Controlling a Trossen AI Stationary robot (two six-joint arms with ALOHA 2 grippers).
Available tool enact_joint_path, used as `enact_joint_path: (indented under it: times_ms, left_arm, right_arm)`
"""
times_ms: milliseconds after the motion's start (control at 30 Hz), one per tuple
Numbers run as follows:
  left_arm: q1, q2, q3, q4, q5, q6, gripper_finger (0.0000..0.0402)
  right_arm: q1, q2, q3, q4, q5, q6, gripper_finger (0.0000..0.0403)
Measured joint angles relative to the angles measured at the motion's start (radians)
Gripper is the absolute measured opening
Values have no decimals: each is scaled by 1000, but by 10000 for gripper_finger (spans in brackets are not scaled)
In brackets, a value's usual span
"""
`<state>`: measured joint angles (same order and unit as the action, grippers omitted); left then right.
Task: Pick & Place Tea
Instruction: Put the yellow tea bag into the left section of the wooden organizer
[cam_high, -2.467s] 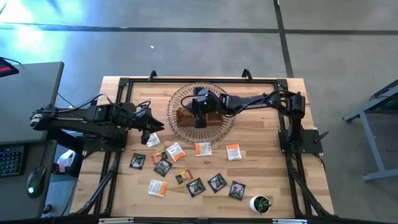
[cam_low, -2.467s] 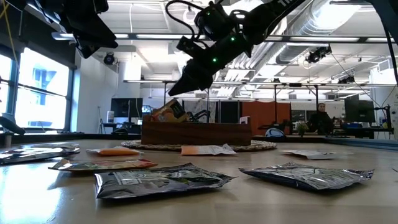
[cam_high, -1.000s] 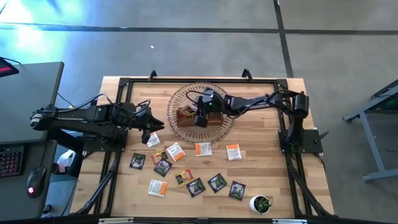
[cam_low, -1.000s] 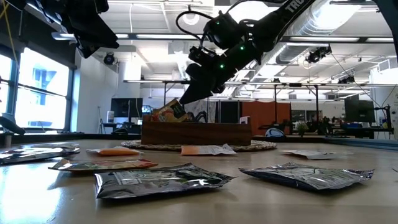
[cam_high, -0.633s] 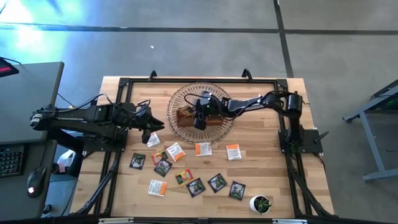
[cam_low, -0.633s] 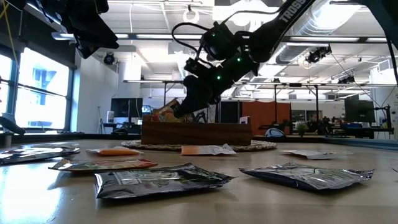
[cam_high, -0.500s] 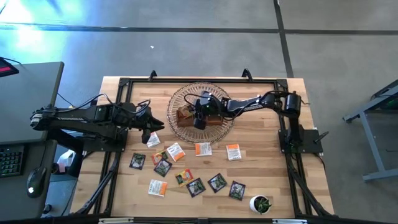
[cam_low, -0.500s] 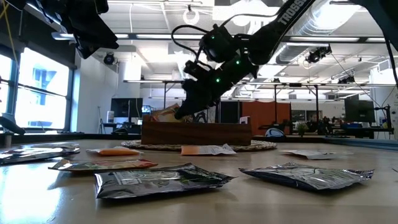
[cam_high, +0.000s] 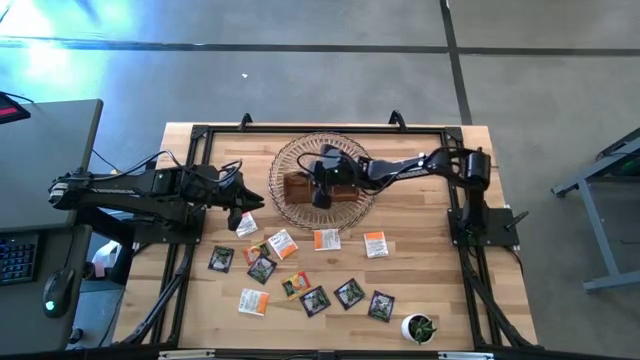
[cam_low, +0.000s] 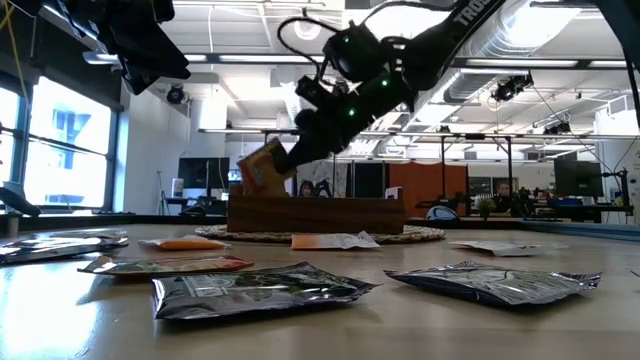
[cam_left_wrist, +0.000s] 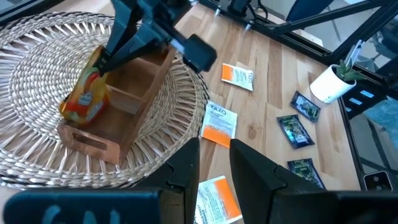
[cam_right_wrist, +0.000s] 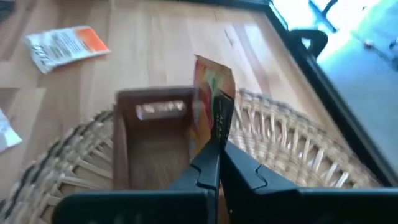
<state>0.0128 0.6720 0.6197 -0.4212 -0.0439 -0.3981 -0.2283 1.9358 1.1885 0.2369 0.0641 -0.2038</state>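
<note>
A yellow-red tea sachet (cam_low: 265, 168) hangs over the left end compartment of the brown wooden tray (cam_low: 315, 213), with my right gripper (cam_low: 288, 158) shut on it. The tray stands on a round woven mat (cam_high: 285, 160). In the left wrist view the sachet (cam_left_wrist: 87, 93) is tilted over the tray's end. Several more sachets, white-and-orange (cam_high: 283, 243) and black (cam_high: 348, 292), lie flat on the table's near half. My left gripper (cam_left_wrist: 214, 171) hovers open over the table's left part, nothing between its fingers. My right gripper pinches the sachet's upper edge (cam_right_wrist: 216, 121) between its two fingers. The fingers (cam_left_wrist: 115, 53) slant down from the table's right side. The sachet hangs tilted below them, its lower edge (cam_low: 262, 190) about level with the tray's rim.
A small green plant in a white pot (cam_high: 420, 328) stands at the near right corner. Black frame rails (cam_high: 190, 200) run along the table's left, right and far sides. One white-and-orange sachet (cam_high: 327, 239) lies just in front of the mat.
My right gripper has come down onto the sachet that leaned in the tray's left compartment, shut on its top and risen a little. The sachet now hangs higher and more upright, its lower edge near the rim.
</note>
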Motion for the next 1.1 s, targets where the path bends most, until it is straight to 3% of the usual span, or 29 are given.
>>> enact_joint_path:
  times_ms: [200, 367, 600, 900, 1100]
  left_arm:
    - [0, 0, 0, 0, 0, 0, 87]
    - [0, 0, 0, 0, 0, 0, 87]
    - [0, 0, 0, 0, 0, 0, 87]
    - [0, 0, 0, 1, -1, 0, 87]
    - [0, 0, 0, 0, -1, 0, 87]
  right_arm:
    - [32, -13, 3, -50, 38, -192, 3]
    - [64, -12, 3, -48, 45, -240, 5]
    - [86, -15, 2, -61, 222, -404, 11]
    - [61, -15, 2, -78, 164, -426, 3]
    - [38, -15, 3, -63, 71, -373, 37]
